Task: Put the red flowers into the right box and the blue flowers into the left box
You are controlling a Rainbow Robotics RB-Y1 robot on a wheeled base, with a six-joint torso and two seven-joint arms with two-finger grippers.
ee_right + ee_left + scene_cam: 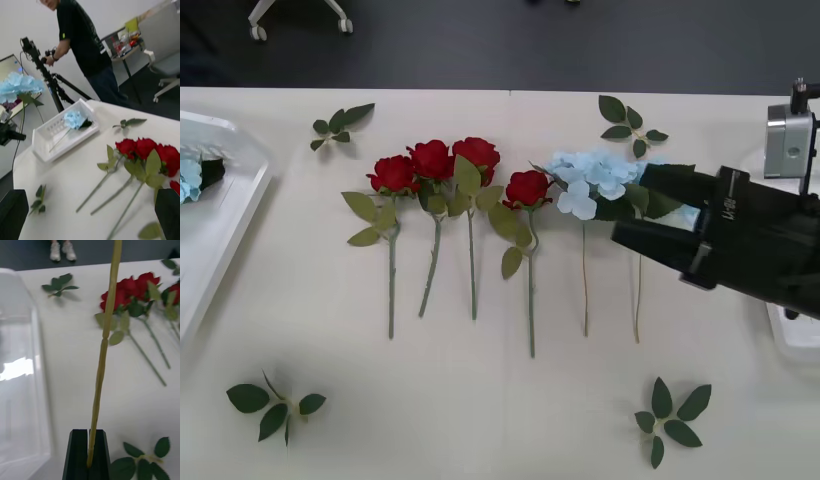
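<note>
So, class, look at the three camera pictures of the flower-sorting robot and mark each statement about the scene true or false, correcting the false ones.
1. All four red flowers lie on the table. True.
2. The left box is empty. False: one blue flower lies in it.
3. The left gripper has its jaws shut on a thin stem. True.
4. The right gripper holds a red flower. False: its jaws are open and hold nothing. It hangs by the blue flowers that lie on the table.
</note>
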